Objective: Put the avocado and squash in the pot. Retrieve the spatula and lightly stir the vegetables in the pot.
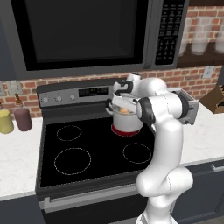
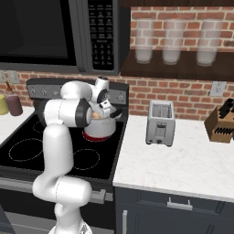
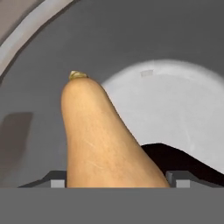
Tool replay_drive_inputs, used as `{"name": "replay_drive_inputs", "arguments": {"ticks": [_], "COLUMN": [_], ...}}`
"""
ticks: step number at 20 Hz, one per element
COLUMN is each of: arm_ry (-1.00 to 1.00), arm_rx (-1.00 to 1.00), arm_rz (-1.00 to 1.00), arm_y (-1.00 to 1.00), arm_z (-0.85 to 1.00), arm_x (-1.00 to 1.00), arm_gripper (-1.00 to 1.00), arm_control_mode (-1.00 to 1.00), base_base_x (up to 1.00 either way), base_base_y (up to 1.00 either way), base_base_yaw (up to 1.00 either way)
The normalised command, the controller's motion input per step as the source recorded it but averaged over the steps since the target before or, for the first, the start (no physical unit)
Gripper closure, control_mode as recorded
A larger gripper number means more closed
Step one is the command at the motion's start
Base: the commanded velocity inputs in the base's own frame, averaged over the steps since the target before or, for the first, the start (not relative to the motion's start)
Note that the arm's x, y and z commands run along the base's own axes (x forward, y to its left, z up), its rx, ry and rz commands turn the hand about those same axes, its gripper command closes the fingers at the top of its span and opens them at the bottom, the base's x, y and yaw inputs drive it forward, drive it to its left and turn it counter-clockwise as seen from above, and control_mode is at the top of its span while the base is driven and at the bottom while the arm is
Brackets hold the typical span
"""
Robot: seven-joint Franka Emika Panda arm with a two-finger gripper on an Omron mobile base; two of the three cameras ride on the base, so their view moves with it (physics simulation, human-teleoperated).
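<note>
The tan-orange squash (image 3: 105,140) points neck-first down into the steel pot (image 1: 127,123), which stands on the stove's back right burner. My gripper (image 3: 116,181) is over the pot mouth, with a finger tip against each side of the squash's wide end. A dark avocado (image 3: 183,162) lies on the pot's bottom beside the squash. From the base views the squash (image 1: 124,111) shows as an orange patch at the pot's rim, under the hand (image 2: 104,109). The spatula is out of view.
The black stovetop (image 1: 72,161) has free burners in front of and left of the pot. A microwave (image 1: 87,30) hangs low above. A toaster (image 2: 160,122) and a knife block (image 2: 221,121) stand on the right counter, two jars (image 1: 22,119) on the left.
</note>
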Motion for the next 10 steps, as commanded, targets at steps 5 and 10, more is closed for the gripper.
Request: {"name": "replay_drive_inputs", "arguments": {"ticks": [5,10], "arm_ry": [0.0,0.0], "arm_rx": [0.0,0.0], "arm_rz": [0.0,0.0], "arm_y": [0.0,-0.02], "arm_z": [-0.16,-0.09], "arm_x": [0.04,0.0], "arm_gripper": [-1.0,-1.0], "arm_control_mode": [-1.0,-1.0], "base_base_x": [0.0,0.0], "base_base_y": [0.0,0.0], "base_base_yaw": [0.0,0.0]}}
